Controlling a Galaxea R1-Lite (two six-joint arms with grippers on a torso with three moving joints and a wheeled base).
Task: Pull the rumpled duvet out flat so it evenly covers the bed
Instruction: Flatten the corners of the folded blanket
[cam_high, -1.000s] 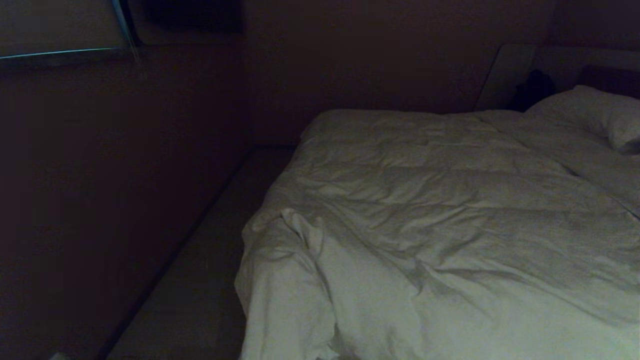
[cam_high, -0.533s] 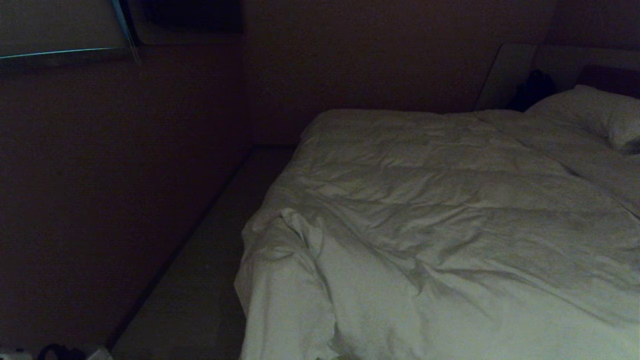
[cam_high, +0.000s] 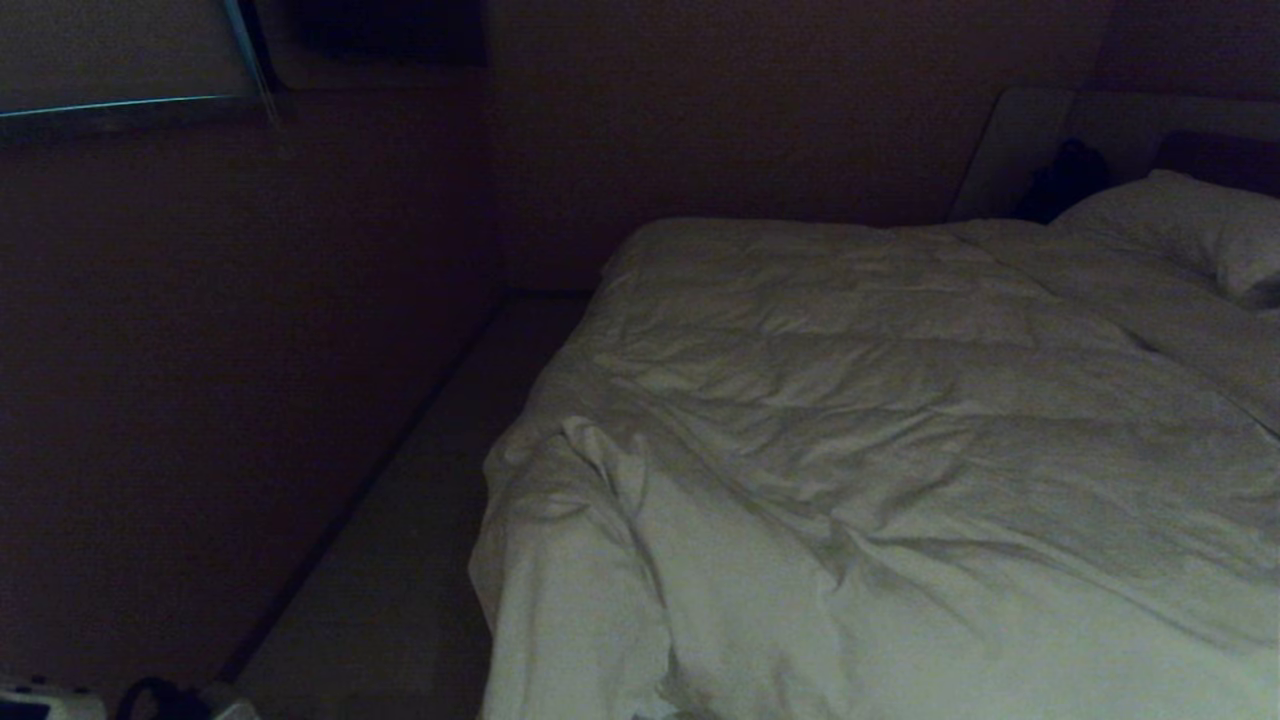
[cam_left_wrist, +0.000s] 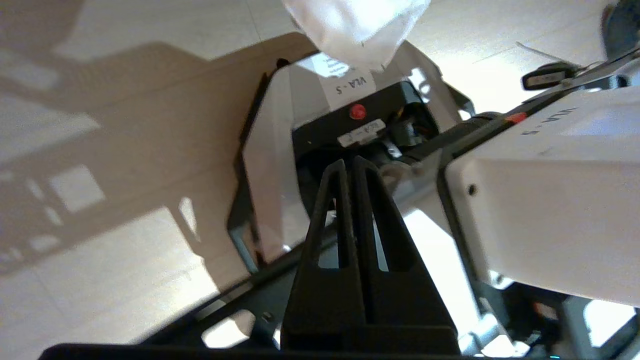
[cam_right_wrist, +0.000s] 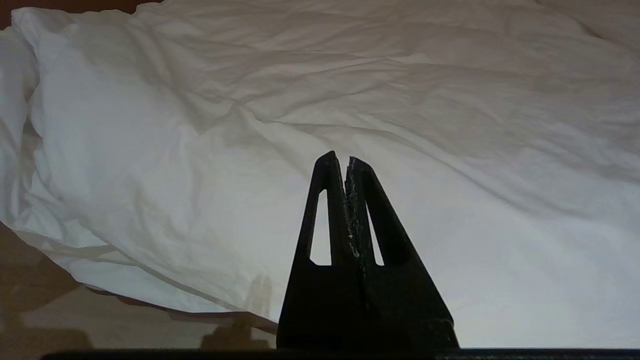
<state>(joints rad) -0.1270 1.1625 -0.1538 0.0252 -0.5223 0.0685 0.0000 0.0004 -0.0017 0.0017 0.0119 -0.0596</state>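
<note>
At far left, low by the floor (cam_high: 380, 600), the left gripper (cam_left_wrist: 350, 167) has its jaws pressed together on nothing, pointing at the robot's own base (cam_left_wrist: 280, 150). The duvet (cam_high: 880, 450) lies creased over the bed (cam_high: 560, 640), its near-left corner bunched and hanging. A pillow (cam_high: 1190, 225) rests far right. The right gripper (cam_right_wrist: 346, 162), jaws together and empty, is held level in front of the bed.

- A bedroom, dimly lit.
- A wide bed (cam_high: 560, 330) fills the 3 to 5 o'clock part of the head view, under a creased white duvet (cam_high: 880, 470).
- A pillow (cam_high: 1190, 225) lies at 2 o'clock against a pale headboard (cam_high: 1015, 145).
- Bare floor (cam_high: 400, 560) runs beside it at 7 o'clock.
- Plain dark walls (cam_high: 720, 120) stand behind.
</note>
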